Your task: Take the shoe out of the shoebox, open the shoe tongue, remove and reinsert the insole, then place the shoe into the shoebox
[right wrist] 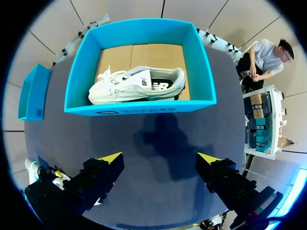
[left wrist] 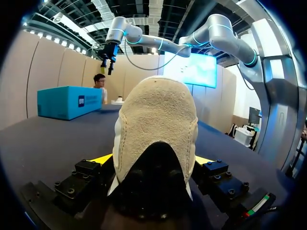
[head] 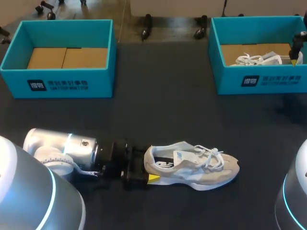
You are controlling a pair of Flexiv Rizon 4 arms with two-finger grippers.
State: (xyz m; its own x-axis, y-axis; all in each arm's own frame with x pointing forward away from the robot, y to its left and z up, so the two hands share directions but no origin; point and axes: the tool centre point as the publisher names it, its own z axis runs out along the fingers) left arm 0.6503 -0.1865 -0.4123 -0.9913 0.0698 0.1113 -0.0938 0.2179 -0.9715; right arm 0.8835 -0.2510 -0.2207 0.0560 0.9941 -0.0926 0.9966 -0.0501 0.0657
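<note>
A beige and white shoe (head: 194,165) stands on its sole on the dark table, toe to the right. My left gripper (head: 144,173) is at its heel (left wrist: 158,129), open, with one yellow fingertip (left wrist: 103,158) on each side of the heel. A second, white shoe (head: 259,59) lies in the teal shoebox (head: 261,81) at the back right. My right gripper (head: 293,56) hangs open and empty high over the table in front of that box. In the right wrist view the right gripper (right wrist: 159,158) looks down on the white shoe (right wrist: 139,84) in the shoebox (right wrist: 144,108).
An empty teal shoebox (head: 62,81) with a cardboard floor stands at the back left. Dark table surface lies between the two boxes and in front of them.
</note>
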